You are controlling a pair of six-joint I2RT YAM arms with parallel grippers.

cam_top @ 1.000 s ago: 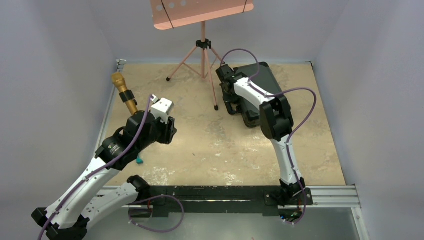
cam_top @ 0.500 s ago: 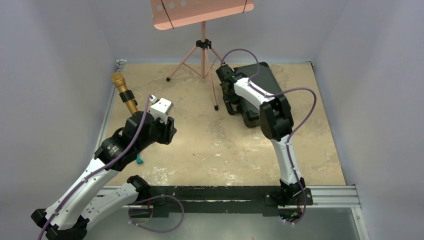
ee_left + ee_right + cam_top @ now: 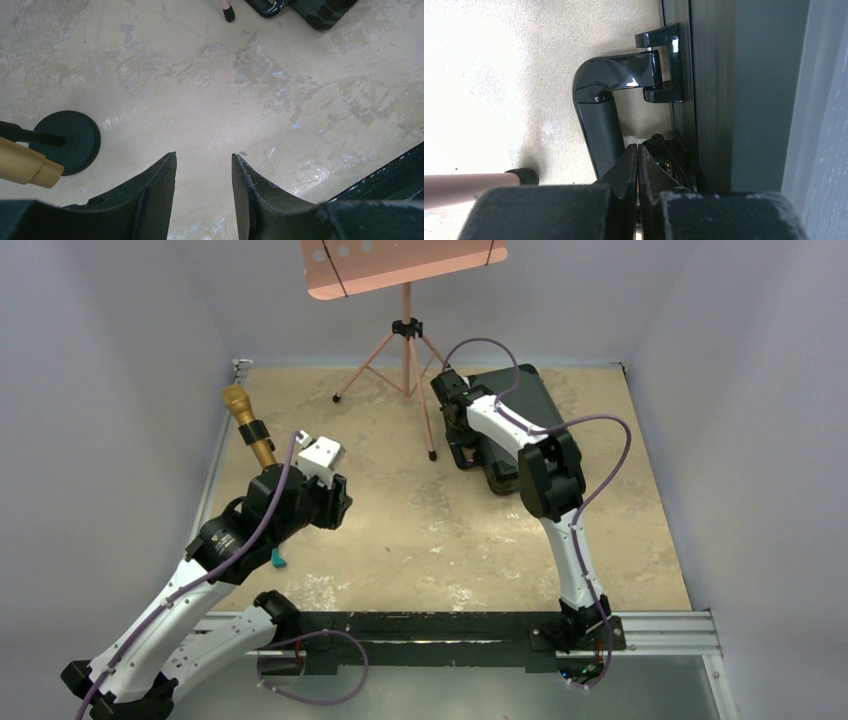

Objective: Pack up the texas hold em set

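Observation:
The black case (image 3: 525, 390) of the texas hold em set lies closed at the back right of the table. In the right wrist view its glossy handle (image 3: 599, 120) sticks out from the case's edge (image 3: 714, 100). My right gripper (image 3: 638, 146) is shut, and its tips sit between the handle and the edge, by a latch (image 3: 671, 160). From above, the right gripper (image 3: 457, 425) is at the case's left side. My left gripper (image 3: 204, 156) is open over bare table with nothing between its fingers, and from above the left gripper (image 3: 338, 508) is at the left. Chips, cards and button are out of view.
A gold microphone (image 3: 245, 425) stands on a round black base (image 3: 70, 140) at the left, close to my left arm. A pink music stand (image 3: 405, 340) has a leg foot (image 3: 524, 176) just left of the case. A small teal piece (image 3: 279, 560) lies near the left arm.
The left arm has barely moved. The right arm and the case have not moved.

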